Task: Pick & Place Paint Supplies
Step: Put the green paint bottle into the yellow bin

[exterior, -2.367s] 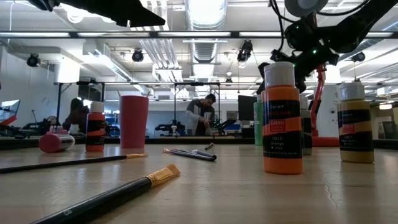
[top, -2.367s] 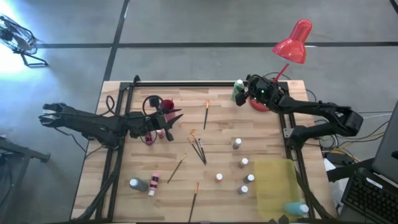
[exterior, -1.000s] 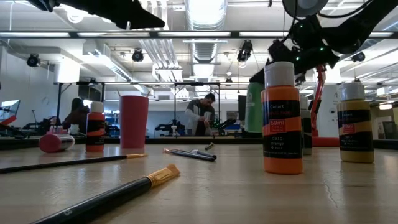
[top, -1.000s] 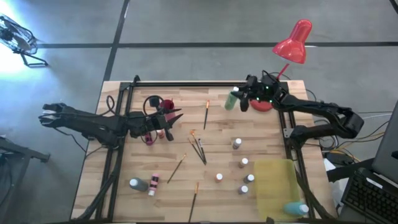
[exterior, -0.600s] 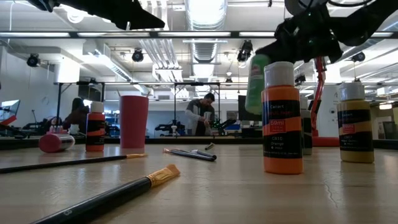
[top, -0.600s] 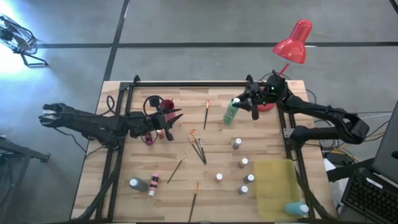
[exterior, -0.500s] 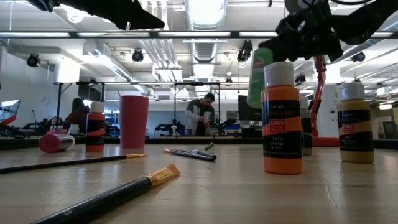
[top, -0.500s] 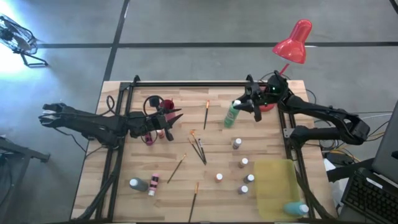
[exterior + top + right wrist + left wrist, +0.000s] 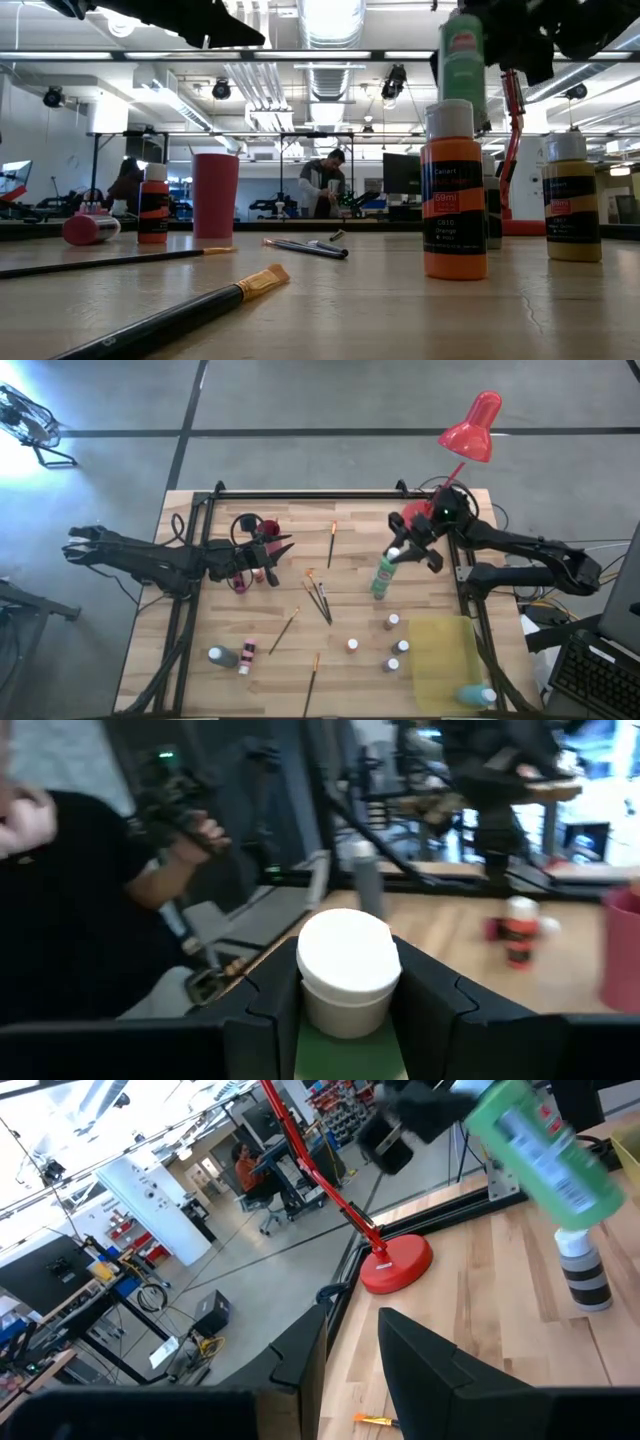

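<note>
Right gripper is clamped on the green bottle — a second ago it held that bottle up by the red lamp base at the far edge, and now it has swung it inward and toward the near side. In the high view the bottle hangs tilted over the middle-right of the table, just above the small bottles that stand beside the yellow tray. Left gripper waits at the table's left by the red cup; whether its fingers are apart is not clear.

From table height, the green bottle is well clear of the wood, up behind the orange bottle.

Left wrist view shows the green bottle slanting, cap upward, over a small grey bottle.

Right wrist view has the white cap seated between the fingers.

So the pick is done and the carry is under way — my guess is a set-down near the tray comes next.
</note>
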Robot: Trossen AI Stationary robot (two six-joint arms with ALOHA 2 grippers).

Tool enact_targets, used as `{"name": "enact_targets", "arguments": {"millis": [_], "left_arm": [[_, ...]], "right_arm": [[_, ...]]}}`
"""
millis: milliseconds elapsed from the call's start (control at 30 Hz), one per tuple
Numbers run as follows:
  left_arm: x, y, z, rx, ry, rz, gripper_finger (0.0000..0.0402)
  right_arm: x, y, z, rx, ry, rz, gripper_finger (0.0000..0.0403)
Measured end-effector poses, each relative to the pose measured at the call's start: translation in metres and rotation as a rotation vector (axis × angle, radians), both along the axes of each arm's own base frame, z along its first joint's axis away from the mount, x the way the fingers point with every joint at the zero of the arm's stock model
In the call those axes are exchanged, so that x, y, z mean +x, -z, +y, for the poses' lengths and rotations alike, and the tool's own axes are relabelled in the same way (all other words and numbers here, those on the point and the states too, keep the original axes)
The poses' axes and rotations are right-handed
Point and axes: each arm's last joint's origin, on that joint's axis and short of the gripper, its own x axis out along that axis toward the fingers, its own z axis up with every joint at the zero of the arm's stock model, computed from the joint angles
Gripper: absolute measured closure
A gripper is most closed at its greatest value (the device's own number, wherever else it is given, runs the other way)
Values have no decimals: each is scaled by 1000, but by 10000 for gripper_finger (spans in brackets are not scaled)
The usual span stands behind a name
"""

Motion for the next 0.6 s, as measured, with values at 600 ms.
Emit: {"name": "enact_targets", "arguments": {"millis": [600], "left_arm": [[0,0,0,0,0,0,300]], "right_arm": [[-5,-21,68,-38,-414,-105,292]]}}
